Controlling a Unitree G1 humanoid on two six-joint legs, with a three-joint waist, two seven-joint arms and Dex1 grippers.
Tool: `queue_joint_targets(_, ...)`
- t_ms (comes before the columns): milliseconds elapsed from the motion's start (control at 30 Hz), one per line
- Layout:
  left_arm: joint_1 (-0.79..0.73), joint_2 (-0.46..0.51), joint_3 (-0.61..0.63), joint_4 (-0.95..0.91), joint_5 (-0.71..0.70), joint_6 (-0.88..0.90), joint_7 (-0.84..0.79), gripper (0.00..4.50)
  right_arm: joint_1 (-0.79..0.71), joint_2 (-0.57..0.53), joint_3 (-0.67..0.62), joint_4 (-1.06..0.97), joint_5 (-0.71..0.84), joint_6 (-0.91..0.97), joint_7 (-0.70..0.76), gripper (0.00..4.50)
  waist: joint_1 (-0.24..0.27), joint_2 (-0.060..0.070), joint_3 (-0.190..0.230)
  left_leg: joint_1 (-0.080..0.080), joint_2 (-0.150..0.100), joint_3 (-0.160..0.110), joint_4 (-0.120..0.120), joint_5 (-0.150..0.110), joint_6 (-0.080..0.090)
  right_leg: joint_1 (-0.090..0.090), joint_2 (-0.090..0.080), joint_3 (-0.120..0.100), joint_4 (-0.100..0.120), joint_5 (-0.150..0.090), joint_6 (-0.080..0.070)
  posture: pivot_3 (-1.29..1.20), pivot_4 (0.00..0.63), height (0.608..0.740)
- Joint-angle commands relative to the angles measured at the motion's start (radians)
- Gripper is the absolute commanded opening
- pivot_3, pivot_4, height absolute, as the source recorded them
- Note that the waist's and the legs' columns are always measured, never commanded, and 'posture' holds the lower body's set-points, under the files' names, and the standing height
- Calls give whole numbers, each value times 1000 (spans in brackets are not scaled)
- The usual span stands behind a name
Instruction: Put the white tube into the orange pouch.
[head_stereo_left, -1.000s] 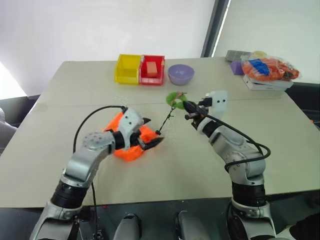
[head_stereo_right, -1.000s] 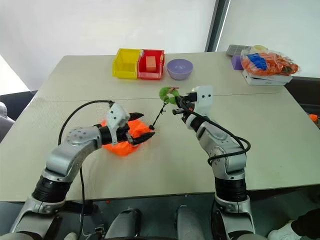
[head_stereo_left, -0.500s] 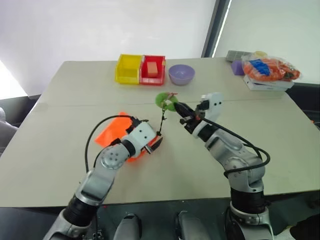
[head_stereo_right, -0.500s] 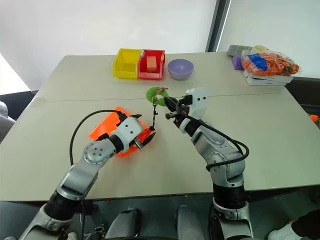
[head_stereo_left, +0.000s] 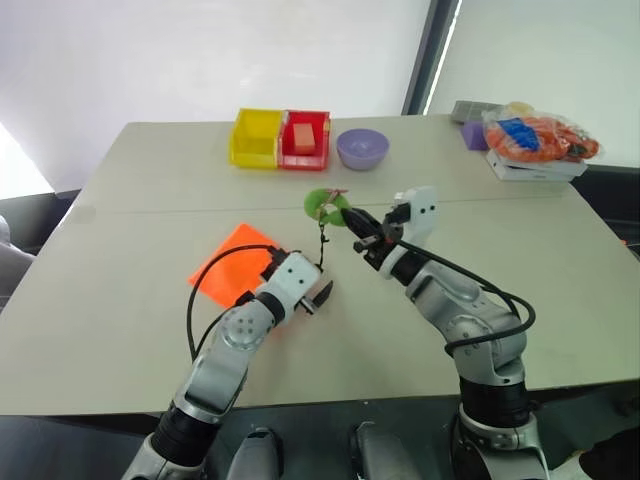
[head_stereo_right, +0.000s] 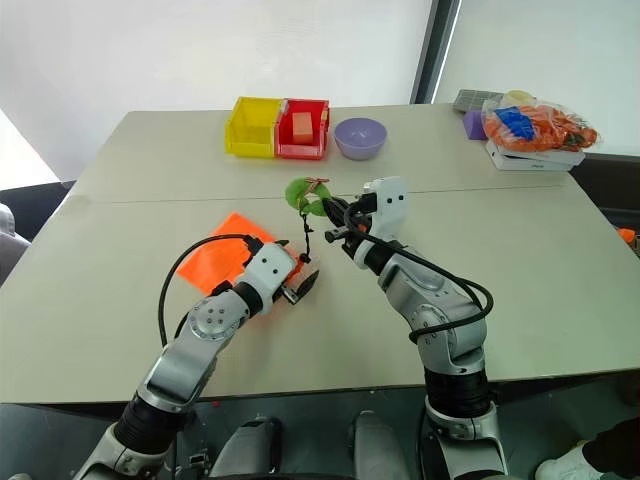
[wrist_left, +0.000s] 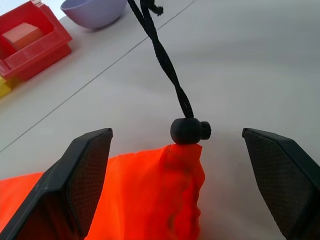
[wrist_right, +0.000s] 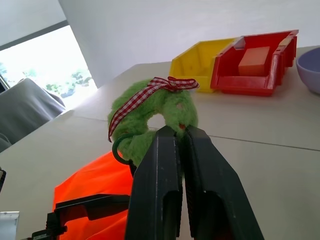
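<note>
The orange pouch lay flat on the near-left part of the matte beige table, a soft, slightly crinkly neon fabric square turned like a diamond. Its gathered mouth pointed right, cinched under a round black cord stopper, and a braided black cord ran up from there to a fuzzy green ring with a little red-and-white checked ribbon tied on top. The right gripper was pinched tight on that fluffy ring and held it up above the table, so the cord hung nearly straight down to the pouch. The left gripper sat low at the pouch's mouth with its flat, textured black pads spread wide, one on each side of the bunched neck and the stopper, not touching either as far as I could see. I couldn't spot the white tube anywhere, so no idea where it was. At the far side stood a glossy yellow plastic bin touching a red bin with an orange block inside, and a smooth lilac bowl just right of them. Far right, a crinkly clear bag of orange stuff sat on a flat white box.
</note>
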Motion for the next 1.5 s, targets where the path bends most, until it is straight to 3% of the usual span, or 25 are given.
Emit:
queue_joint_targets(33, -16, -1, -12, -9, 17, -23, -3, 3093, -13, 2, 1, -62, 6, -23, 5, 0, 0, 0, 0, 0, 0, 0, 0, 0, 0, 0, 0, 0, 0, 0, 0, 0, 150, 740)
queue_joint_targets(100, -26, 1, -19, 2, 33, -28, 3, 2084, -15, 2, 4, -66, 9, -23, 7, 0, 0, 0, 0, 0, 0, 0, 0, 0, 0, 0, 0, 0, 0, 0, 0, 0, 150, 740)
queue_joint_targets(500, -54, -11, -39, 60, 89, -88, 25, 2084, -17, 5, 12, -70, 11, -26, 16, 0, 0, 0, 0, 0, 0, 0, 0, 0, 0, 0, 0, 0, -1, 1, -1, 0, 150, 740)
queue_joint_targets(800, -31, -74, 33, 34, -43, -42, -29, 2084, -19, 2, 16, -72, 10, -26, 20, 0, 0, 0, 0, 0, 0, 0, 0, 0, 0, 0, 0, 0, -1, 0, -1, 0, 150, 740)
queue_joint_targets(1500, -40, -69, 37, 39, -33, -29, 1, 2084, -18, -1, 24, -72, 8, -24, 33, 0, 0, 0, 0, 0, 0, 0, 0, 0, 0, 0, 0, 0, -1, 1, -1, 0, 150, 740)
